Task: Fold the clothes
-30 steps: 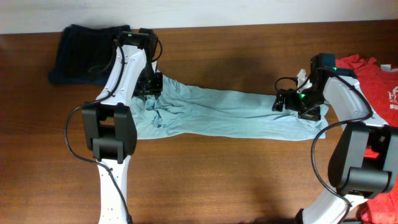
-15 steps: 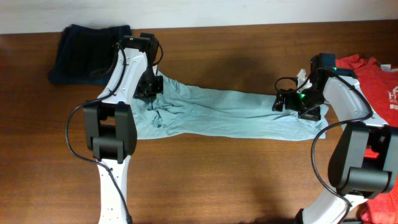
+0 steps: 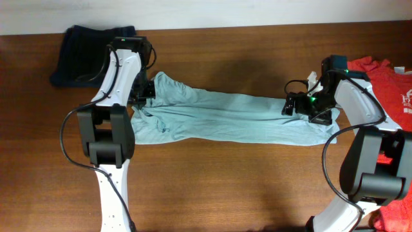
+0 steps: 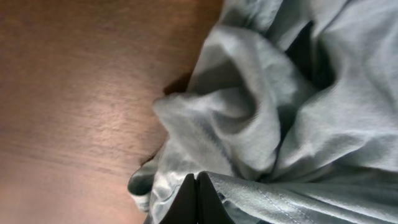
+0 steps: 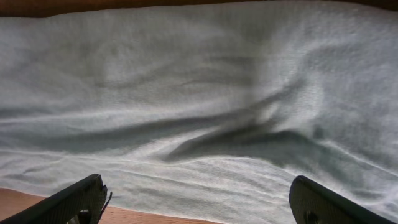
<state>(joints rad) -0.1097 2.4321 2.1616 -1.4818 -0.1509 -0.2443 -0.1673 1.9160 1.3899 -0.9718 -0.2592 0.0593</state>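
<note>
Grey-blue T-shirt (image 3: pixel 225 119) stretched left to right, rumpled, not yet folded; left gripper (image 4: pixel 196 186) pinching bunched left end; right gripper (image 5: pixel 198 186) spread over right end; all folding ahead.

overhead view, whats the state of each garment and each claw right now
grey-blue t-shirt: stretched in a long band between the arms, bunched at its left end
navy garment: lying at the far left corner, not held
red t-shirt: lying at the right edge, not held
left claw: shut on the grey-blue t-shirt
right claw: open over the shirt's right end
</note>
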